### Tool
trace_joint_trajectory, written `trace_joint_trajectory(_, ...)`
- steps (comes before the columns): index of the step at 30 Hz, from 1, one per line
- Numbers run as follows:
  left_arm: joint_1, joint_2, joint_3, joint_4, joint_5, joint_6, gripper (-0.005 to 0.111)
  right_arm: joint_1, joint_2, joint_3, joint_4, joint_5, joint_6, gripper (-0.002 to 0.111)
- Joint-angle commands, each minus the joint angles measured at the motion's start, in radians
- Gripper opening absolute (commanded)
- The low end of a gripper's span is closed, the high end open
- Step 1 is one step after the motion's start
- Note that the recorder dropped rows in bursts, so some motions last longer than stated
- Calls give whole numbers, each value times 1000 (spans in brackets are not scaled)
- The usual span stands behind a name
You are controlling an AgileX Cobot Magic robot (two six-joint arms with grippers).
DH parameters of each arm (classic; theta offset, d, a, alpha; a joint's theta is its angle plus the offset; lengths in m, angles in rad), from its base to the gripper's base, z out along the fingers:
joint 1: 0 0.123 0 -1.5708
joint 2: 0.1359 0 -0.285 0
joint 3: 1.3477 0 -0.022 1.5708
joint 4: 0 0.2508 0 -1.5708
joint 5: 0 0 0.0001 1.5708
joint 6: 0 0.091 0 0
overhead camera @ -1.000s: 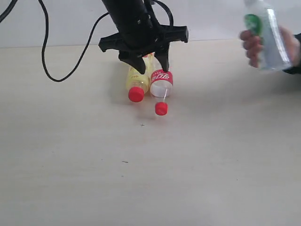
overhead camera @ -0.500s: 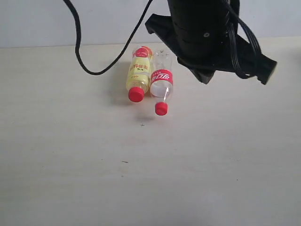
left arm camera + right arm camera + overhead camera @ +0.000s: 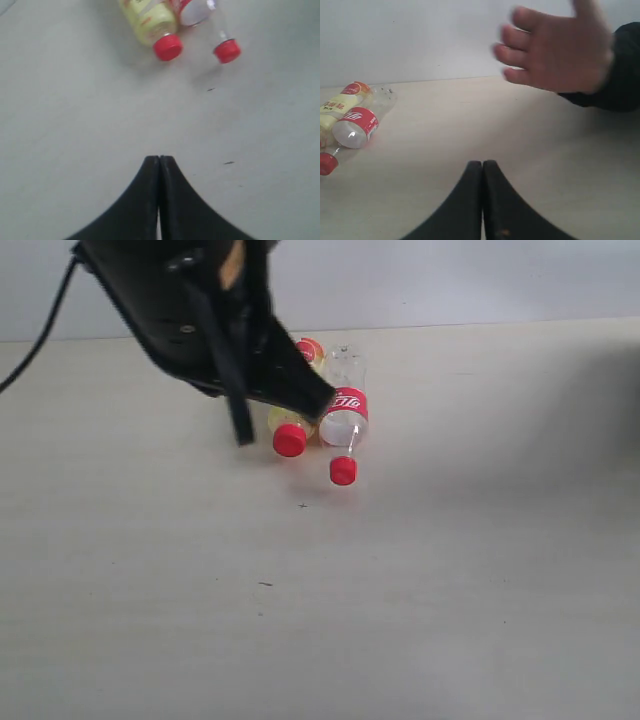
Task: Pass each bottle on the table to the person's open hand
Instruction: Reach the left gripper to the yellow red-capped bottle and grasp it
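Two bottles lie side by side on the table [image 3: 420, 590]: the yellow bottle [image 3: 290, 432] with a red cap, and the clear bottle [image 3: 343, 412] with a red label and a red cap [image 3: 343, 470]. A black arm [image 3: 200, 320] hangs over the yellow bottle's far end. My left gripper [image 3: 159, 159] is shut and empty, above bare tabletop, short of the yellow bottle [image 3: 150, 20] and clear bottle [image 3: 195, 10]. My right gripper [image 3: 483, 163] is shut and empty. The person's open hand [image 3: 555, 50] is held up beyond it, empty. The green-labelled bottle is out of view.
A pale wall [image 3: 450, 280] stands behind the table's far edge. A black cable [image 3: 40, 330] runs down at the far left. A few dark specks [image 3: 265, 584] mark the tabletop in front of the bottles.
The black arm has swung from the right of the exterior view to the left, over the bottles. The hand holding a green-labelled bottle one second ago is gone from that view.
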Motion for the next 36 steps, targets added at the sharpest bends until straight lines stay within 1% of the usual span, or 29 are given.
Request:
trace_joint_trajectory(1, 132, -59, 97, 24, 0, -20, 0, -4, 2, 4, -6, -7, -1, 0)
trace_joint_trajectory(4, 245, -70, 129, 21, -9, -13, 0, -4, 2, 4, -6, -7, -1, 0)
trace_joint_trajectory(5, 275, -70, 137, 19, -43, -13, 0, -4, 2, 4, -6, -7, -1, 0)
trace_joint_trajectory(6, 319, -70, 148, 17, -88, -13, 0, -4, 2, 4, -6, -7, -1, 0)
trace_joint_trajectory(8, 373, -70, 172, 7, -205, -10, 0, -4, 2, 4, -6, -7, -1, 0)
trace_joint_trajectory(9, 411, -70, 189, -10, -285, -10, 0, -4, 2, 4, -6, -7, -1, 0)
trace_joint_trajectory(12, 485, -59, 209, -85, -440, 8, 0, -4, 2, 4, -6, -7, -1, 0)
trace_joint_trajectory(14, 517, -47, 209, -144, -516, 30, 0, -4, 2, 4, -6, -7, -1, 0)
trace_joint_trajectory(15, 530, -36, 209, -197, -555, 50, 0, -4, 2, 4, -6, -7, -1, 0)
trace_joint_trajectory(18, 535, 12, 200, -310, -643, 109, 0, -4, 2, 4, -6, -7, -1, 0)
trace_joint_trajectory(21, 535, 91, 140, -392, -639, 172, 0, -4, 2, 4, -6, -7, -1, 0)
trace_joint_trajectory(25, 535, 204, 38, -415, -606, 200, 0, -4, 2, 4, -6, -7, -1, 0)
trace_joint_trajectory(32, 533, 373, -130, -435, -604, 208, 1, -4, 2, 4, -6, -7, -1, 0)
trace_joint_trajectory(35, 533, 428, -200, -464, -600, 237, 8, -4, 2, 4, -6, -7, -1, 0)
trace_joint_trajectory(36, 533, 447, -226, -476, -597, 253, 13, -4, 2, 4, -6, -7, -1, 0)
